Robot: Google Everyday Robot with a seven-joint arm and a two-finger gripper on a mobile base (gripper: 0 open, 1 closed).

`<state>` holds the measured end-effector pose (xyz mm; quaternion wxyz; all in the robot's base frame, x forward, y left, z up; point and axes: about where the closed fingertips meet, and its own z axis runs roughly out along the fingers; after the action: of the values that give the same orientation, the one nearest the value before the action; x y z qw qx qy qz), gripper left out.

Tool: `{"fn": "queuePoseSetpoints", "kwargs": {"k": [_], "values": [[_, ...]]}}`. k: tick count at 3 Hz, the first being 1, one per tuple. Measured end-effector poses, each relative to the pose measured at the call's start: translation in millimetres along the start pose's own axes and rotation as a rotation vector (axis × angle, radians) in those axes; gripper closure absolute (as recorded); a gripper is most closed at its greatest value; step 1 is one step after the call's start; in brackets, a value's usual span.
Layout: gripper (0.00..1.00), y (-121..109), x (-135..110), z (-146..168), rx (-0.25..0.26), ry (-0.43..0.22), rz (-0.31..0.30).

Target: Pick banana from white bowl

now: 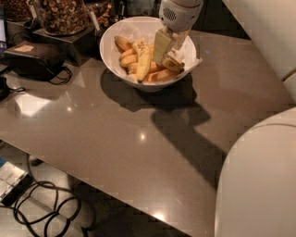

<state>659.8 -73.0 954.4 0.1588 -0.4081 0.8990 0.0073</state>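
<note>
The white bowl point(118, 60), lined with crinkled white paper, stands at the back of the brown table and holds several bananas. The short, dark-speckled banana point(173, 65) lies at the bowl's right side. A longer, paler banana point(142, 60) lies in the middle, with plain orange-yellow ones under it. My gripper point(164, 54) hangs from its white wrist point(179, 13) down into the bowl. It is just left of and above the speckled banana, between it and the long pale one.
A glass jar of nuts point(60, 16) on a dark stand and a black pouch with a cord point(32, 58) sit left of the bowl. My white arm body point(259, 180) fills the right front. Cables point(41, 208) lie on the floor beyond the table's front edge.
</note>
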Motion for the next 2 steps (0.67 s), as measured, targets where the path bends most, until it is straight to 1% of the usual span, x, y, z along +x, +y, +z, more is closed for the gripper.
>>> {"fn": "queuePoseSetpoints", "kwargs": {"k": [2], "values": [[0.42, -10, 2, 22, 0.002, 0.044, 0.029]]}}
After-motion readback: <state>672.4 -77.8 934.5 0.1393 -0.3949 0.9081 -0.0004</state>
